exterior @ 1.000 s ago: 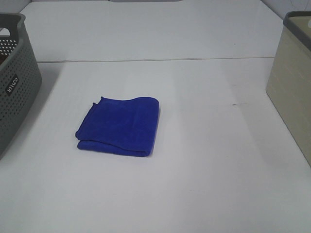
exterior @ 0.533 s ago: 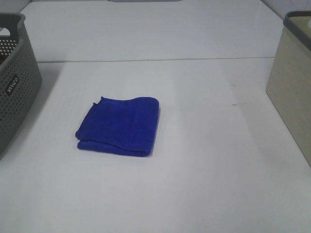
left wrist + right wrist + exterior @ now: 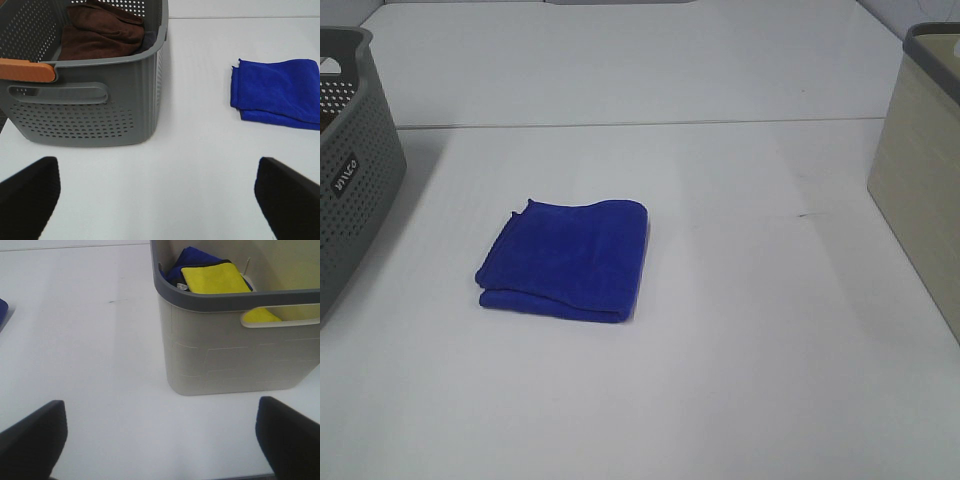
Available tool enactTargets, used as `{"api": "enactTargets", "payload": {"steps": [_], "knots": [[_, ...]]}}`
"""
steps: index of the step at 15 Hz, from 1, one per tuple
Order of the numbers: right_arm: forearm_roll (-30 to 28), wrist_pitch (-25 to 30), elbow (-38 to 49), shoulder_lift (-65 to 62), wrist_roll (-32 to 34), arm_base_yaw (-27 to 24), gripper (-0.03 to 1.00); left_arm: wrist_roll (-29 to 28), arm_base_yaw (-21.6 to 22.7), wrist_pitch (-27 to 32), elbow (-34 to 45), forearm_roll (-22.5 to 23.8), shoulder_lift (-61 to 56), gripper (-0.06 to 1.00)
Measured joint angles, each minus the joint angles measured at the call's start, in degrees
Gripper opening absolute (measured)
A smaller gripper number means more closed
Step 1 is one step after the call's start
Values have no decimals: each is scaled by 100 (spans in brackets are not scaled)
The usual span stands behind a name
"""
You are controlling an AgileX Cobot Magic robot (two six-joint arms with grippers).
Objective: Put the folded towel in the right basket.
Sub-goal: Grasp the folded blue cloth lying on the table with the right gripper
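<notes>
A folded blue towel (image 3: pixel 567 259) lies flat on the white table, left of centre; it also shows in the left wrist view (image 3: pixel 276 92). The right basket (image 3: pixel 923 165) is beige with a grey rim, at the table's right edge; the right wrist view (image 3: pixel 235 340) shows a yellow cloth (image 3: pixel 216 278) and a blue cloth inside it. Neither arm appears in the exterior view. My left gripper (image 3: pixel 159 200) is open, well short of the towel. My right gripper (image 3: pixel 160 440) is open and empty in front of the right basket.
A grey perforated basket (image 3: pixel 350 170) stands at the table's left edge; the left wrist view (image 3: pixel 95 100) shows a brown cloth (image 3: pixel 102 32) in it and an orange handle (image 3: pixel 27 70). A seam (image 3: pixel 640 124) runs across the table behind the towel.
</notes>
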Motion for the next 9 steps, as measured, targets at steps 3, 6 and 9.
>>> {"api": "enactTargets", "payload": {"steps": [3, 6, 9], "knots": [[0, 0, 0, 0, 0, 0, 97, 0, 0, 0, 0, 0, 0, 98], [0, 0, 0, 0, 0, 0, 97, 0, 0, 0, 0, 0, 0, 98], [0, 0, 0, 0, 0, 0, 97, 0, 0, 0, 0, 0, 0, 98]]}}
